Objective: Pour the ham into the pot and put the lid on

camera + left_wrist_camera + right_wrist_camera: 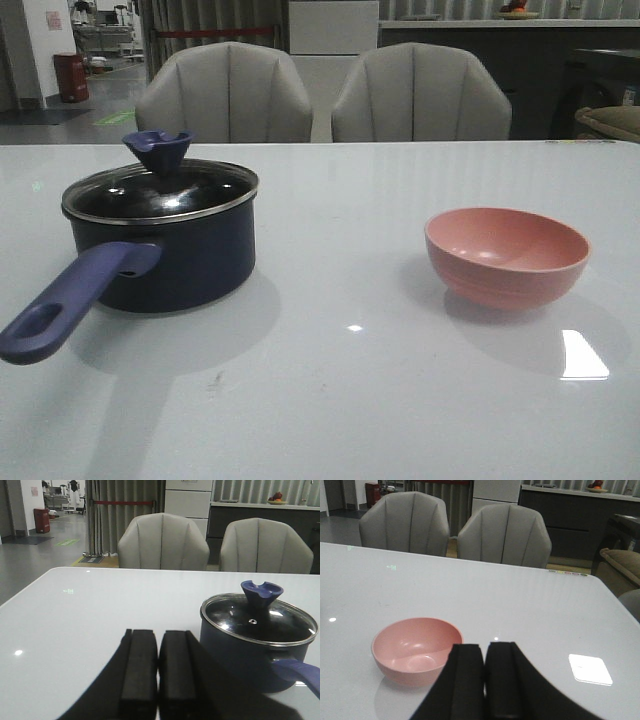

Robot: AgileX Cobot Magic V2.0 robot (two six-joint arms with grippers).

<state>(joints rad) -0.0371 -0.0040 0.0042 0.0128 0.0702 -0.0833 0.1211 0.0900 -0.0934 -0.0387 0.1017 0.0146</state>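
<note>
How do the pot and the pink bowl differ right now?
The pot is dark navy with a long handle; the pink bowl has none. The pot is covered by its glass lid; the bowl is open and looks empty. Both sit upright on the white table, untouched.

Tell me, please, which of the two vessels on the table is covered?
The dark navy saucepan: a clear glass lid sits on it, while the salmon-pink bowl stands open.
</note>
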